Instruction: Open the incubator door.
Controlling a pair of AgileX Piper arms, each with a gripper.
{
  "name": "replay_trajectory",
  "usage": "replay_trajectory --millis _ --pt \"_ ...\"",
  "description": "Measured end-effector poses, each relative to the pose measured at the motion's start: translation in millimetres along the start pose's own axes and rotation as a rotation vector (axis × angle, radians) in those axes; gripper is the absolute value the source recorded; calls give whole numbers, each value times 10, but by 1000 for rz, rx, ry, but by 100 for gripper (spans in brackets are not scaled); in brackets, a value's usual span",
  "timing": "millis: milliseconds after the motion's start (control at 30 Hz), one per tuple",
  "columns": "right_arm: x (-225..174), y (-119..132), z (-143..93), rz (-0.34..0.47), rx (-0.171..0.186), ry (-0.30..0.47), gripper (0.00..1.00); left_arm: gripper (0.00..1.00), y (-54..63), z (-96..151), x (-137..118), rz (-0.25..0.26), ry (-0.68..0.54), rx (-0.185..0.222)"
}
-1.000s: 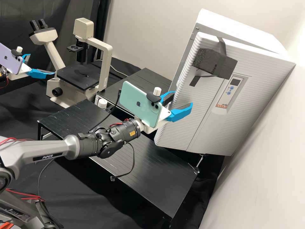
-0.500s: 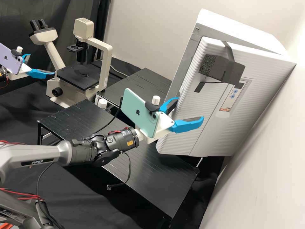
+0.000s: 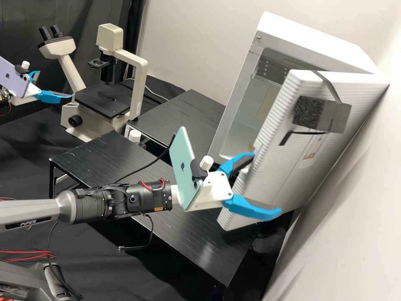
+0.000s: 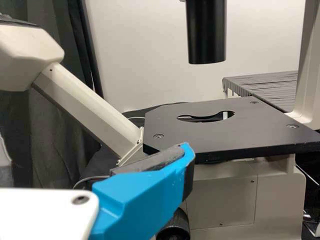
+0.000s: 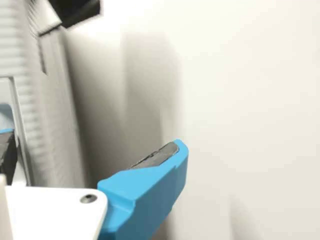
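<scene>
1. The left gripper (image 3: 55,84) is holding its two fingers spread beside the microscope (image 3: 102,100), and a violet phone (image 3: 14,77) is riding on its mount.
2. The microscope is standing with its flat black stage facing up.
3. The black tables (image 3: 188,238) are stretching toward the incubator.
4. A green phone (image 3: 180,163) is sitting on the right gripper (image 3: 267,182), whose fingers are standing wide apart: one is lying at the door's ribbed edge, the other outside its front face. Whether either is touching, I cannot tell.
5. The incubator (image 3: 309,39) is showing part of its inside.
6. The incubator door (image 3: 280,179) is hanging partly open, carrying a strapped-on dark block (image 3: 321,115).
</scene>
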Motion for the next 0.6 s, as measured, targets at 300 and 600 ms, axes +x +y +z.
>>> replay_trajectory --millis 300,600 --pt "-102 -3 -85 30 -21 36 100 100 0 0 0 0 0 0" --pt "-390 64 -268 108 7 166 100 100 0 0 0 0 0 0"
